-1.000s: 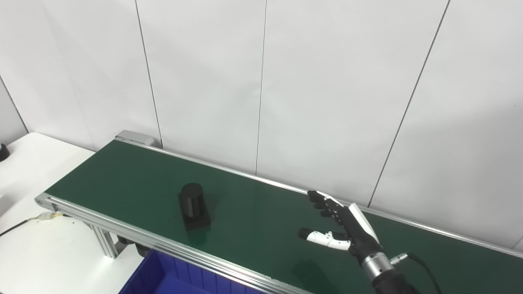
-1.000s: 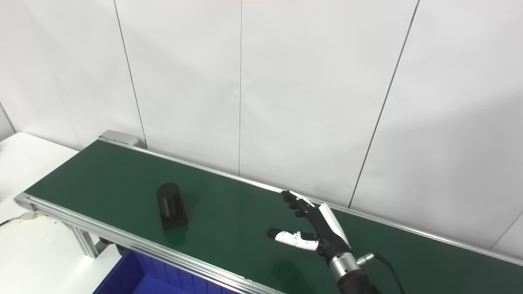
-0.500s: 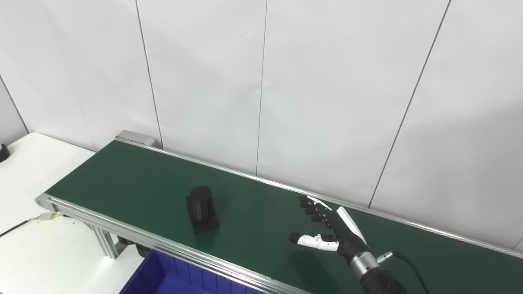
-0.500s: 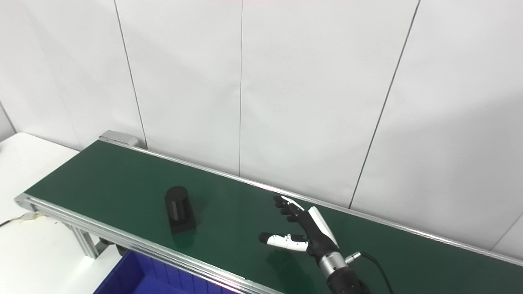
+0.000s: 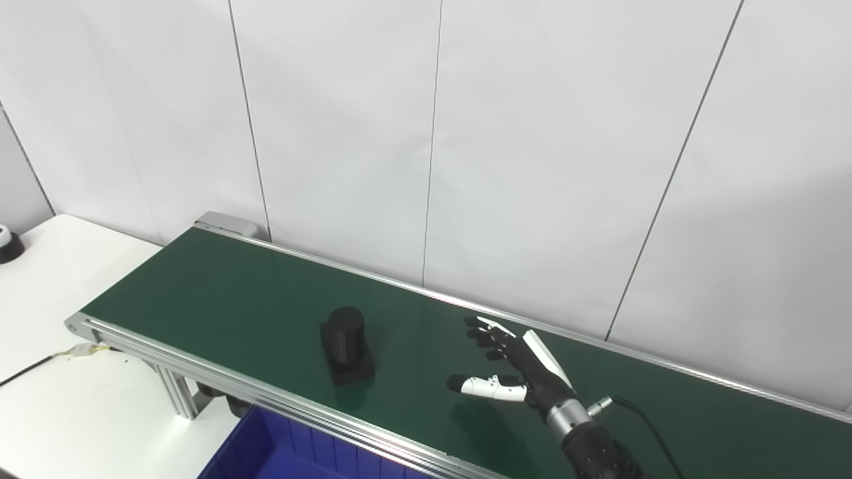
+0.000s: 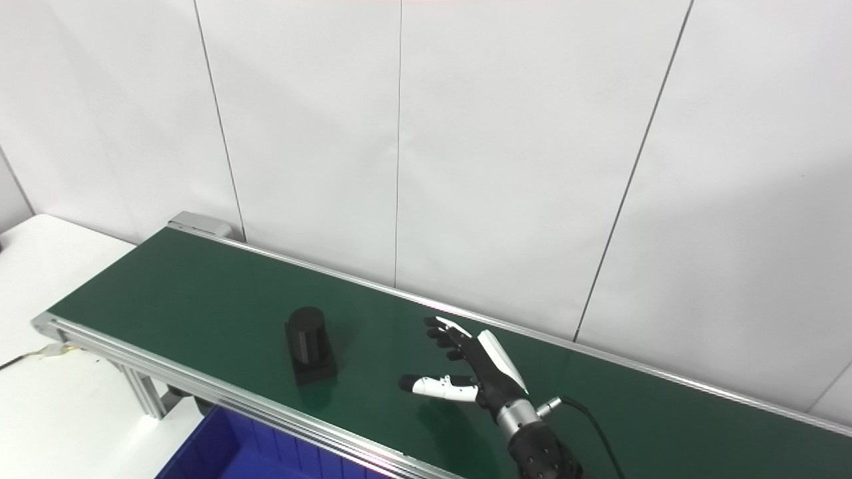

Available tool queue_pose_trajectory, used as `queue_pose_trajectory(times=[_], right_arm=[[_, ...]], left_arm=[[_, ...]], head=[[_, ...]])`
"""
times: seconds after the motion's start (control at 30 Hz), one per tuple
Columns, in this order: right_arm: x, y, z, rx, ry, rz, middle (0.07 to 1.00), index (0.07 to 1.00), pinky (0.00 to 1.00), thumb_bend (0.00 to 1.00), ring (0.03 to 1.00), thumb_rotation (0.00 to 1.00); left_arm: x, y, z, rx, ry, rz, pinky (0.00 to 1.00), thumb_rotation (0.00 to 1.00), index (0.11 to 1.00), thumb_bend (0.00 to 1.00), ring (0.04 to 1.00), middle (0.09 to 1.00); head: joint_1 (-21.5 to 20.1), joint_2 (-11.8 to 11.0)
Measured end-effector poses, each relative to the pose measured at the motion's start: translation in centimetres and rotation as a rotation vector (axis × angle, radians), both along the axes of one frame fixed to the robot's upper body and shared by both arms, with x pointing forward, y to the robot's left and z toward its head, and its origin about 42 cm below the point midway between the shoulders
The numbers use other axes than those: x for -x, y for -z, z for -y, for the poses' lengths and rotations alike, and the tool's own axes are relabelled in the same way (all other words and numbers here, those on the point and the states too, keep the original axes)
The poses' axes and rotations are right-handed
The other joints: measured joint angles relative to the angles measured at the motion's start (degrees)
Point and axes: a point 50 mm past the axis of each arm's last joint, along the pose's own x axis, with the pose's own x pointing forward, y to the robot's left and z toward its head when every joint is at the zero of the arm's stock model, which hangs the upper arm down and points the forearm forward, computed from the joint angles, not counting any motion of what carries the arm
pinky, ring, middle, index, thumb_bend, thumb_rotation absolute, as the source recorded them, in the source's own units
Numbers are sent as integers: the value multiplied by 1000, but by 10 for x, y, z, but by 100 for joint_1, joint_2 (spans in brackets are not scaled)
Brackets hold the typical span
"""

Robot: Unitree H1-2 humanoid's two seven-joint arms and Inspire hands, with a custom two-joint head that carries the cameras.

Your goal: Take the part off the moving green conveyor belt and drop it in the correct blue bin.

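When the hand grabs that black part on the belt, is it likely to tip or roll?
The black part stands upright as a cylinder on a flat square base, so rolling seems unlikely. A push high on the cylinder might tip it. It looks rigid, so the open right hand could probably grip it without deforming it. Its weight cannot be judged.

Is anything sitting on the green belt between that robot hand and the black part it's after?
Nothing visible. The right hand hovers open over the green conveyor belt, its fingers pointing toward the black part, and only bare belt lies in the gap between them.
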Motion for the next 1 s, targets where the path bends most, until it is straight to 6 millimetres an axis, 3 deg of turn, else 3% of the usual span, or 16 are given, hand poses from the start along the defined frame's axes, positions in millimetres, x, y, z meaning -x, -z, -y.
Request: queue_pose_trajectory(times=[0.13, 0.37, 0.4, 0.53, 0.6, 0.7, 0.83, 0.9, 1.0], right_arm=[[0, 0, -1, 2, -3, 0, 874, 895, 856, 844, 890, 513], [1, -7, -9, -7, -20, 17, 871, 891, 853, 827, 891, 481], [1, -8, -11, -9, -25, 21, 866, 887, 849, 830, 886, 483], [4, -14, -22, -14, -46, 38, 860, 882, 852, 832, 884, 477], [4, -17, -26, -8, -56, 47, 864, 882, 851, 832, 884, 481], [4, -21, -30, -8, -64, 59, 859, 886, 847, 834, 879, 479], [4, -22, -32, -9, -67, 58, 849, 884, 819, 836, 860, 462], [4, -22, -34, -6, -69, 56, 846, 884, 807, 833, 857, 456], [4, -21, -37, 6, -73, 51, 848, 881, 807, 828, 859, 456]], left_arm=[[0, 0, 1, 0, -5, 0, 687, 188, 768, 960, 741, 770], [0, 1, 2, 1, -9, 1, 679, 182, 739, 958, 734, 758], [0, 1, 2, 2, -11, 1, 663, 257, 741, 988, 734, 766], [1, 0, 6, -18, -21, 9, 664, 365, 755, 1000, 769, 800], [2, 0, 9, -32, -24, 17, 664, 376, 800, 1000, 787, 826], [4, 0, 13, -42, -32, 24, 661, 372, 769, 1000, 787, 825], [6, -1, 16, -56, -30, 34, 644, 447, 813, 1000, 754, 800], [7, -1, 18, -64, -36, 39, 643, 446, 751, 1000, 737, 770], [8, -1, 21, -66, -38, 41, 648, 409, 765, 1000, 742, 782]], head=[[18, -18], [70, -18], [70, -18], [88, -18], [105, 0], [123, 18], [141, 53], [141, 70], [149, 88]])
